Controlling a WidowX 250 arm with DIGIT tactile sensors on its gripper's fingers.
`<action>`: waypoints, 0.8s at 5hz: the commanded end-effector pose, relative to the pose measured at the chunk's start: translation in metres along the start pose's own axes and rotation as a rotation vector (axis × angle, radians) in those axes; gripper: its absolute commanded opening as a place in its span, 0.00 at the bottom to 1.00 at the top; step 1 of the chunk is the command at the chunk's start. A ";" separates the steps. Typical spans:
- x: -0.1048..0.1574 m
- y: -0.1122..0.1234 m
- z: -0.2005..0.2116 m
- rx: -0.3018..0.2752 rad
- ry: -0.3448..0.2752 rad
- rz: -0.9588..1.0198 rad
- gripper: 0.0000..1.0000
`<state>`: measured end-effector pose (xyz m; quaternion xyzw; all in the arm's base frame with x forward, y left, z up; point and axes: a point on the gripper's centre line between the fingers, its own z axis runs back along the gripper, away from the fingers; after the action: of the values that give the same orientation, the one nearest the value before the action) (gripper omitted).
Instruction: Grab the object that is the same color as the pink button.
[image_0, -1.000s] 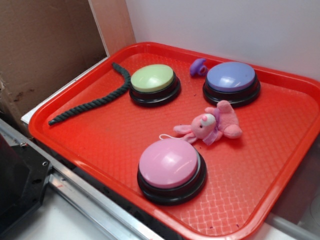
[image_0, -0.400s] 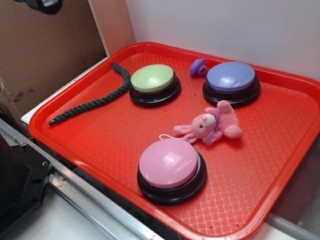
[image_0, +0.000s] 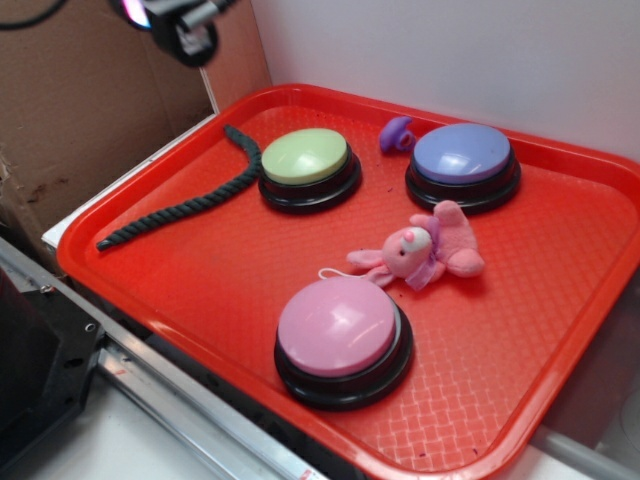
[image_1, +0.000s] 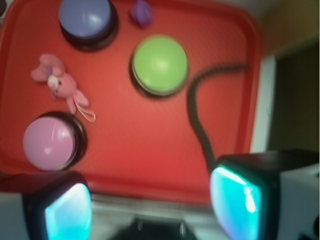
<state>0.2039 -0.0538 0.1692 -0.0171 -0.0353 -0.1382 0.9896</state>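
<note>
Gripper (image_1: 150, 205) open above tray edge (image_0: 120, 185) — pink plush toy (image_0: 415, 252) untouched.

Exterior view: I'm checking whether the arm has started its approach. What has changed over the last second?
The gripper has come into the top-left corner, moving rightward and lower; a second ago it was out of view. It holds nothing. The pink plush bunny, pink button, green button, purple button, purple knob and dark rope have not moved on the red tray.

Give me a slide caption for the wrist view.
Open gripper above red tray holding pink plush bunny, pink button, two other buttons and dark rope.
</note>
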 end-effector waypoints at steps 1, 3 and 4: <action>0.034 -0.038 -0.046 -0.053 -0.102 -0.188 1.00; 0.056 -0.074 -0.099 -0.094 -0.051 -0.358 1.00; 0.065 -0.085 -0.117 -0.087 -0.038 -0.390 1.00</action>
<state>0.2456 -0.1479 0.0436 -0.0517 -0.0216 -0.3250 0.9440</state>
